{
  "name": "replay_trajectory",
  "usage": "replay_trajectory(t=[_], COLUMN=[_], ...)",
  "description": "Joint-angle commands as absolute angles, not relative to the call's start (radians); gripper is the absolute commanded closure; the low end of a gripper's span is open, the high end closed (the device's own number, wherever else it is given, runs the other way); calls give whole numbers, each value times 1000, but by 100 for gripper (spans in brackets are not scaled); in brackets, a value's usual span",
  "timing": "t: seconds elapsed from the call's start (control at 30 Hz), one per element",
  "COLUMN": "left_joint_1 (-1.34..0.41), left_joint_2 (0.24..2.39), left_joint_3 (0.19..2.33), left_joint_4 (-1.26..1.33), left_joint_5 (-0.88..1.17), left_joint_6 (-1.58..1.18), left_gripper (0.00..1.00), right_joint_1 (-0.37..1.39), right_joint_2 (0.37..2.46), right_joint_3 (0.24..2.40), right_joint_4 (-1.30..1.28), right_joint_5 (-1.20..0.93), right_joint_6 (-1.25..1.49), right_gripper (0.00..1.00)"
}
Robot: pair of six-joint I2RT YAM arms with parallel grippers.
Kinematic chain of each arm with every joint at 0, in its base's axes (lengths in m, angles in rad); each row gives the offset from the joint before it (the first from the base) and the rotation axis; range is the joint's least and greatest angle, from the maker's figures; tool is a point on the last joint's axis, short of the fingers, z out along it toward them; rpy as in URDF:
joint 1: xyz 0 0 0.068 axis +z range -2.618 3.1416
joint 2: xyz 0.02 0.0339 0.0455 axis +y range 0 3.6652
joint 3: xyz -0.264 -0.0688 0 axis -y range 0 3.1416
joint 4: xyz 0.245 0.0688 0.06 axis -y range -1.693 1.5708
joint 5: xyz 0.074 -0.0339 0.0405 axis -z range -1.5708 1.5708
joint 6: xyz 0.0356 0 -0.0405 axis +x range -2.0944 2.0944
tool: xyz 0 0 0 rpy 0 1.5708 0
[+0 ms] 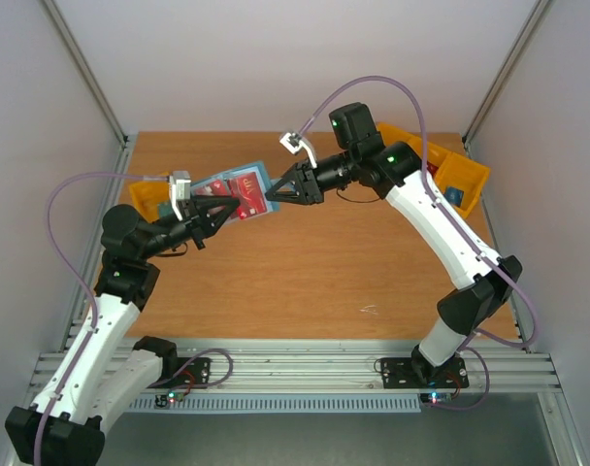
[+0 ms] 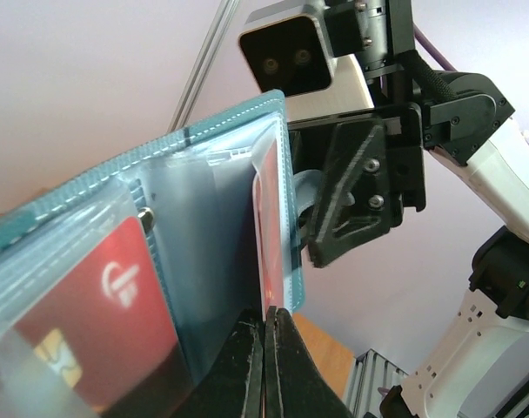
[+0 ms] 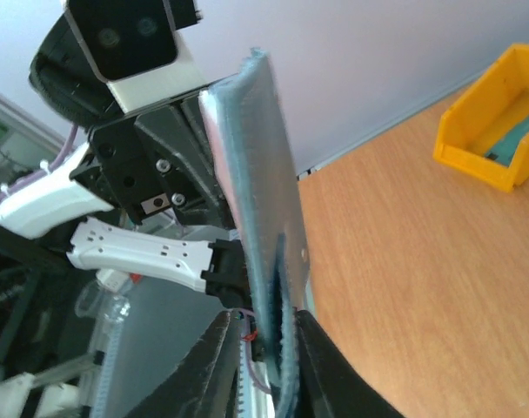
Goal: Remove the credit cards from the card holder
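Observation:
The teal-blue card holder [image 1: 239, 186] hangs open in the air between my two arms, above the back of the table. In the left wrist view one red credit card [image 2: 99, 296] sits in a clear slot of the card holder [image 2: 204, 148], and a second red card [image 2: 266, 226] shows edge-on. My left gripper [image 2: 266, 318] is shut on the lower edge of that second card. My right gripper [image 3: 260, 315] straddles the card holder's [image 3: 264, 157] far edge. Its right finger touches the fabric and its left finger stands off with a gap. No bluish-grey card shows.
Yellow bins [image 1: 450, 175] stand at the back right corner of the wooden table [image 1: 324, 272], one holding a small blue thing. Another yellow bin [image 1: 145, 194] sits at the back left behind my left arm. Metal frame posts rise at both back corners.

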State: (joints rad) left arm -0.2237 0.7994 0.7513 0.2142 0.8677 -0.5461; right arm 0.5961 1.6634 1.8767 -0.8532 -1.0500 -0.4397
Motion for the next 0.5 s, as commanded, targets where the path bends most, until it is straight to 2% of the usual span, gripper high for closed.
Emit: replay_trajectory(t=[0.0,0.1,0.47], left_joint_1=[-219,-219,-219], left_joint_2=[799,799,798], left_joint_3=[751,752,743], left_joint_4=[252,246,236], left_joint_5=[869,866,849], left_joint_6=[-537,-537,-530], left_gripper=[100,100,100], right_joint_1=[607,606,526], right_joint_2=[1681,1672,1609], right_joint_3=[1909,1906,1863], right_joint_4=[-854,-854,-867], right_joint_5=[-1066,-1081,-1074], right_joint_6=[-446,-463,-487], right_gripper=[91,99,99])
